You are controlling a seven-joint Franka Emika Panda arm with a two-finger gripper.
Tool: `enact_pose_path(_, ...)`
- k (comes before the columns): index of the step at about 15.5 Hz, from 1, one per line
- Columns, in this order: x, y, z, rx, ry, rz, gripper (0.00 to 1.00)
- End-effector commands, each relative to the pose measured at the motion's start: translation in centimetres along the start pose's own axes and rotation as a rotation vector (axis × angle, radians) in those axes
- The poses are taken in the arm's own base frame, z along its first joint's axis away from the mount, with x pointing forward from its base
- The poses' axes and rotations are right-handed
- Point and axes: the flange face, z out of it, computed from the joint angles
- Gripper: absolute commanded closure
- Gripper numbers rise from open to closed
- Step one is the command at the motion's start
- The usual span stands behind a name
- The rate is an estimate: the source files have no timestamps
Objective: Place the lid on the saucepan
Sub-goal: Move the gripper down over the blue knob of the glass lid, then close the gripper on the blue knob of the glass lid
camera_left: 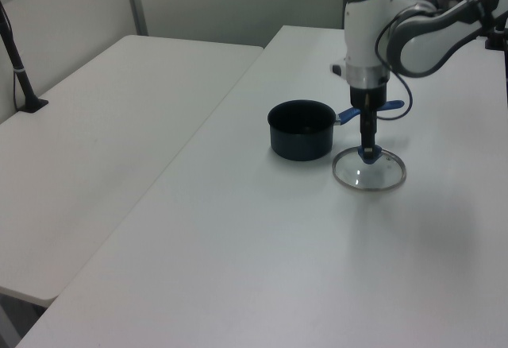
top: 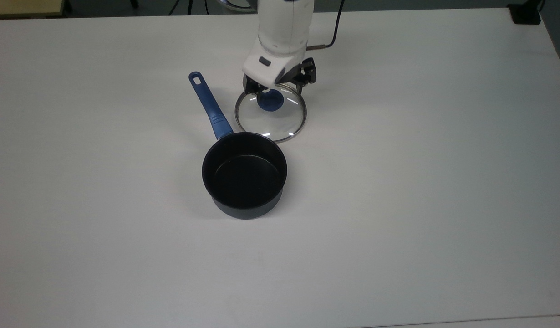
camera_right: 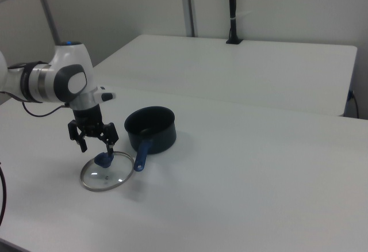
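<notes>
While the spread claw (camera_right: 95, 144) is being held over the lid (top: 271, 112), its knob (top: 269, 101) is not yet pinched; lowering and closing are being called for next, then carrying to the saucepan (top: 244, 175).

The glass lid (top: 271, 112) with its blue knob is lying flat, close to the empty black saucepan (top: 244, 175) beside its blue handle.

The lid (top: 271, 111) lies flat on the table (top: 398, 182), just beside the saucepan (top: 244, 175) (gripper (top: 280, 89) above).
</notes>
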Motion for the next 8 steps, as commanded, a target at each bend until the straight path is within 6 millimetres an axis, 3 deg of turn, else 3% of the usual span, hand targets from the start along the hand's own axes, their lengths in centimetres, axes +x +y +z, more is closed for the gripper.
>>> enact_pose_path(1,0.45,-0.49,1.96,-0.022,0.000,-0.005,0.00)
enact_pose_path(7,0.55,0.25,2.80,-0.049,-0.013,-0.014,0.00)
enact_pose_path(8,0.56,0.25,2.79,-0.049,-0.012,-0.014,0.05)
